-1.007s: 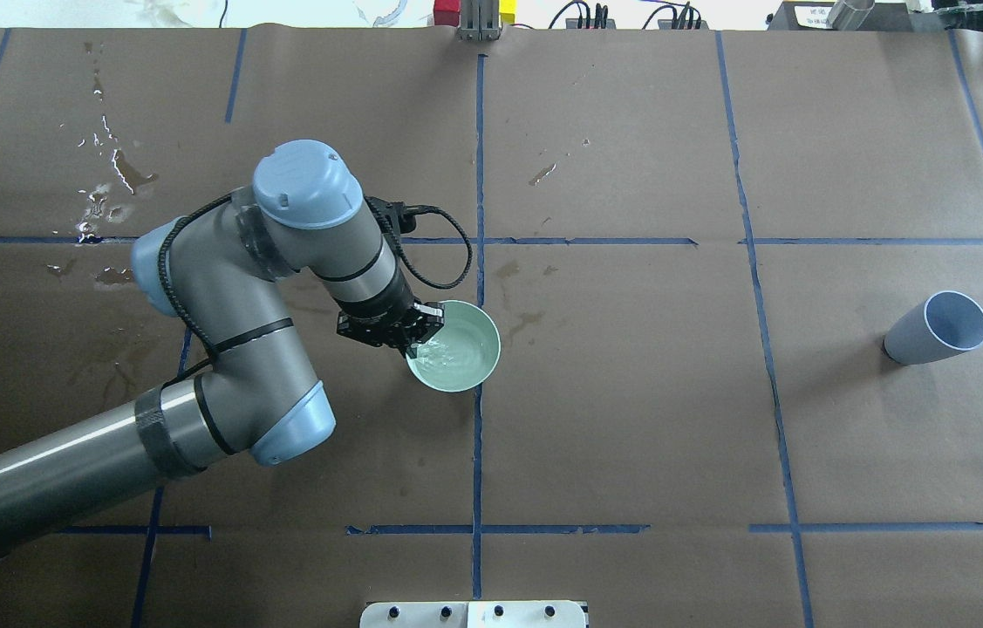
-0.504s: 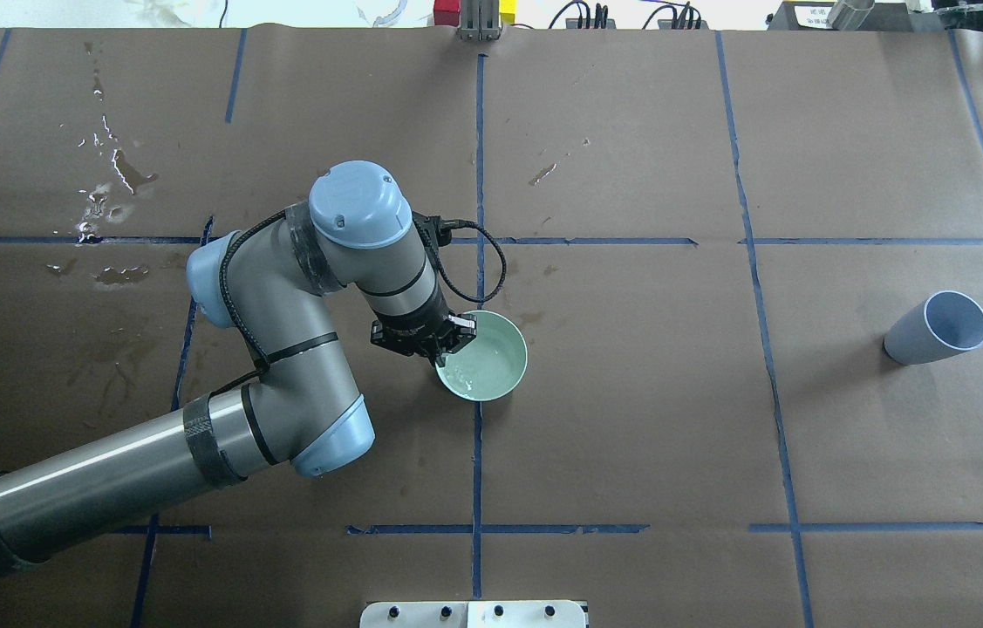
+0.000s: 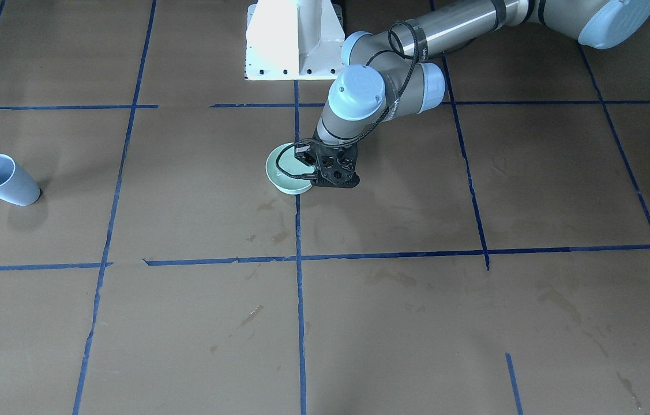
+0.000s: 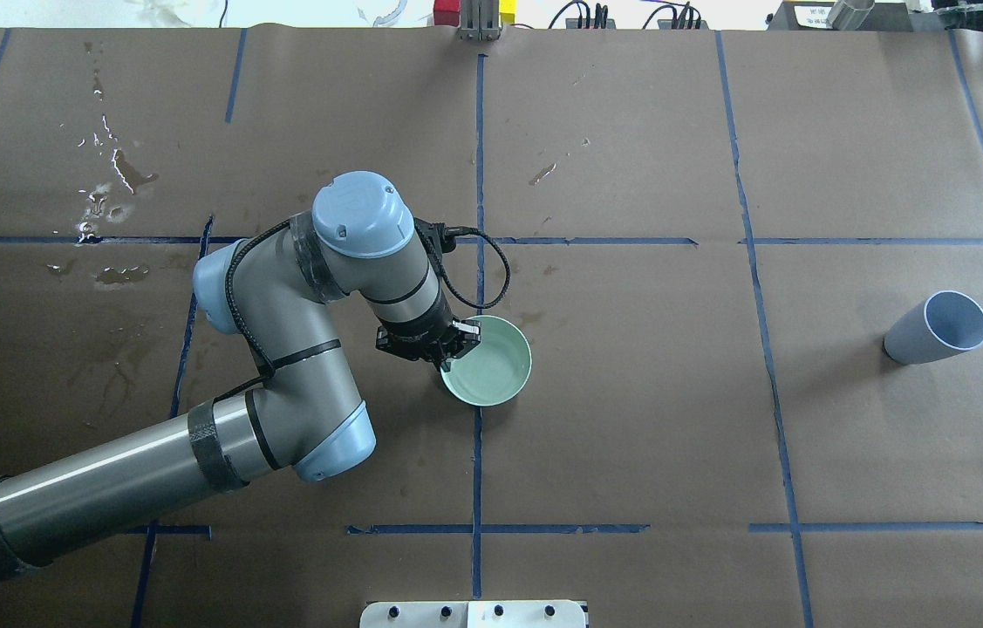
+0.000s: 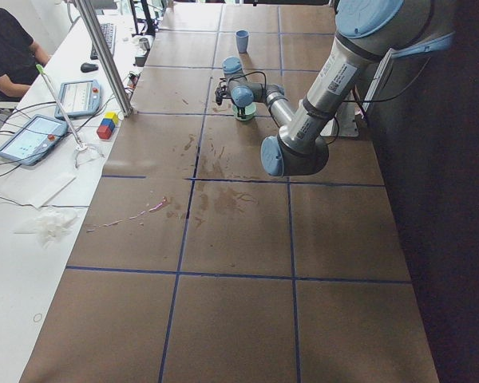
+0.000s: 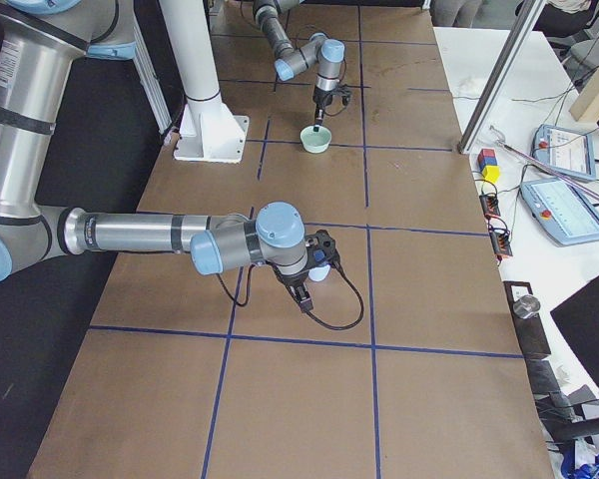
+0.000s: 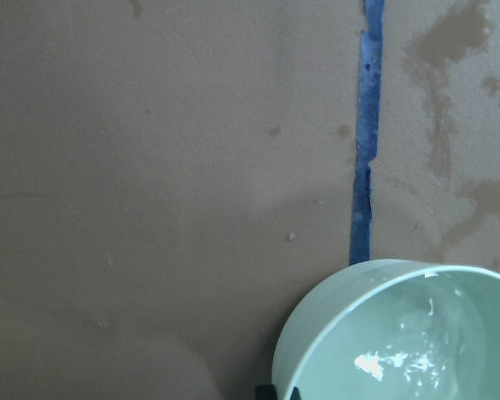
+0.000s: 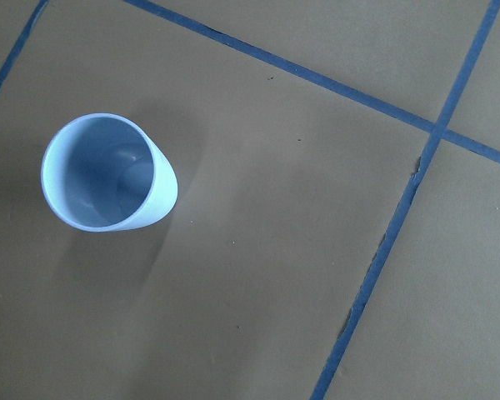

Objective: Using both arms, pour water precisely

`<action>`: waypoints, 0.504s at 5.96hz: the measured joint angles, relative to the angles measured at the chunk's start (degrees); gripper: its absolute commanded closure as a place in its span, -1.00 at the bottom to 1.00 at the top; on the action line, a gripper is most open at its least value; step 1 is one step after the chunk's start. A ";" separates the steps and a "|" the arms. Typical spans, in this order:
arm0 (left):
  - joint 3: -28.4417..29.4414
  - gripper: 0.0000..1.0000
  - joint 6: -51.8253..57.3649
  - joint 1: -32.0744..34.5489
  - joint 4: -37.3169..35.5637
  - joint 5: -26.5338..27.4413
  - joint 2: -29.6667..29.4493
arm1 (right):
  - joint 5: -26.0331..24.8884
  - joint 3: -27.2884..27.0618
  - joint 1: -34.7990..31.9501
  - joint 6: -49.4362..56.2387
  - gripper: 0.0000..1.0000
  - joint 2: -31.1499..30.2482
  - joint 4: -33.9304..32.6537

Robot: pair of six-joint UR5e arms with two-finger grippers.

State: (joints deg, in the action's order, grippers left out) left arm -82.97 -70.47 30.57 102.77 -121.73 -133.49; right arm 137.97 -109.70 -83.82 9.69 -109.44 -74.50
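A mint-green bowl (image 4: pixel 491 366) stands on the brown paper near the table's middle. It also shows in the front view as the bowl (image 3: pixel 284 173). My left gripper (image 4: pixel 453 338) is shut on its left rim, fingers pointing down. The water (image 7: pixel 400 354) lies shallow in the bowl, with small glints. A light blue cup (image 4: pixel 936 328) stands alone at the far right. The right wrist view looks down into that cup (image 8: pixel 108 173) and shows no fingers. Only the exterior right view shows my right gripper (image 6: pixel 312 271), close to the cup (image 6: pixel 321 272). I cannot tell whether it is open or shut.
Wet patches and stains (image 4: pixel 107 196) mark the paper at the far left. The white pedestal (image 3: pixel 296 40) stands at the robot's side. Beyond the far edge, a side table holds tablets (image 5: pixel 32 137) and coloured blocks (image 5: pixel 108 125). A person (image 5: pixel 8 48) sits there.
My left arm has carried the bowl to the right and a little nearer the robot, slowing in the last half second. The rippling water has calmed. The cup has not moved.
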 measured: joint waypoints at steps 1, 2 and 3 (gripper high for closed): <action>-0.14 -1.00 0.02 0.10 0.41 0.00 0.14 | 0.01 0.05 0.17 -1.48 -1.00 -0.04 0.21; -0.78 -1.00 -0.11 0.38 0.91 0.00 0.45 | 0.02 0.04 0.95 -4.80 -1.00 -0.06 0.73; -2.76 -1.00 -0.99 0.83 1.06 0.00 1.40 | 0.04 -0.09 2.57 -9.22 -1.00 -0.07 2.67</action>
State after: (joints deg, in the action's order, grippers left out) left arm -85.73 -71.47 31.40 103.83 -121.73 -132.09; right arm 138.01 -109.79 -81.25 0.47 -109.51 -71.83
